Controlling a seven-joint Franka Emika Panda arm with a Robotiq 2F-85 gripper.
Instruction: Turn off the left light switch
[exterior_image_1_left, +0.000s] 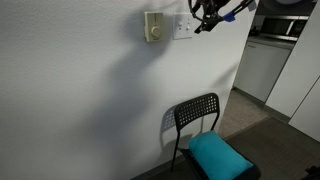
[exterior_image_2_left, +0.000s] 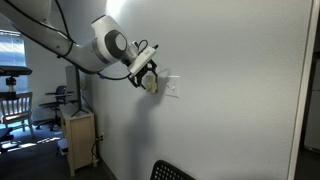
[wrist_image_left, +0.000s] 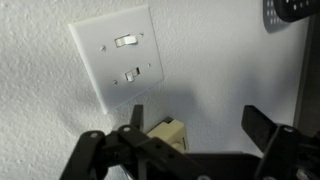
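A white square wall plate (wrist_image_left: 105, 55) carries two small white toggles. In the wrist view the picture is turned, so the left light switch (wrist_image_left: 132, 73) is the lower toggle, nearer the cream dial box (wrist_image_left: 168, 134). The right toggle (wrist_image_left: 125, 41) is above it. The plate also shows in both exterior views (exterior_image_1_left: 183, 27) (exterior_image_2_left: 172, 87). My gripper (wrist_image_left: 200, 125) is open and empty, close to the wall and apart from the plate. In an exterior view it hangs just right of the plate (exterior_image_1_left: 203, 22). In an exterior view it covers the dial box (exterior_image_2_left: 148, 78).
The cream dial box (exterior_image_1_left: 153, 26) is mounted left of the plate. A black chair (exterior_image_1_left: 197, 112) with a teal cushion (exterior_image_1_left: 217, 155) stands below against the wall. Kitchen cabinets (exterior_image_1_left: 265, 65) are to the right. A wooden cabinet (exterior_image_2_left: 80, 135) stands by the wall.
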